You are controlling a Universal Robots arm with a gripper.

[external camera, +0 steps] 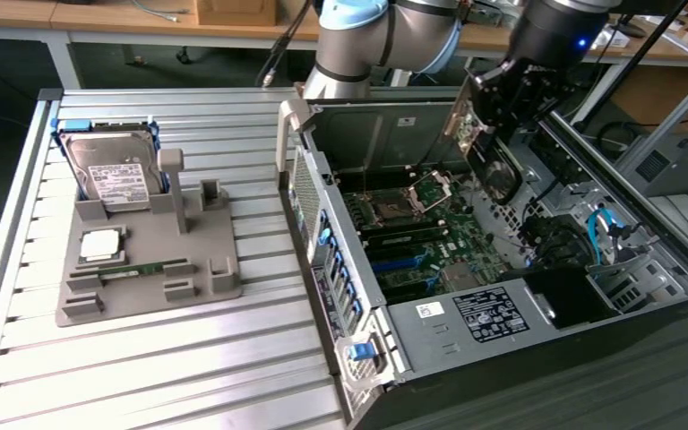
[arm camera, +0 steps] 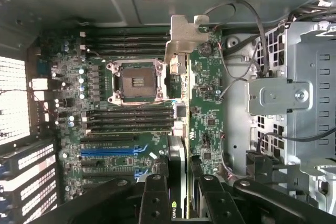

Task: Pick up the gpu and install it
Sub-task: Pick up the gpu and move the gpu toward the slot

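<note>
So the arm [external camera: 380, 36] comes in from the top middle of the exterior view. Its grey joints with pale blue caps are bent over, and the black wrist sits toward the upper right. The hand [external camera: 487, 103] points downward, clamped on the gpu [external camera: 496, 166], which hangs on edge below it. In the wrist view the black fingers [arm camera: 154, 198] sit on either side of it, pressed against its faces.
</note>
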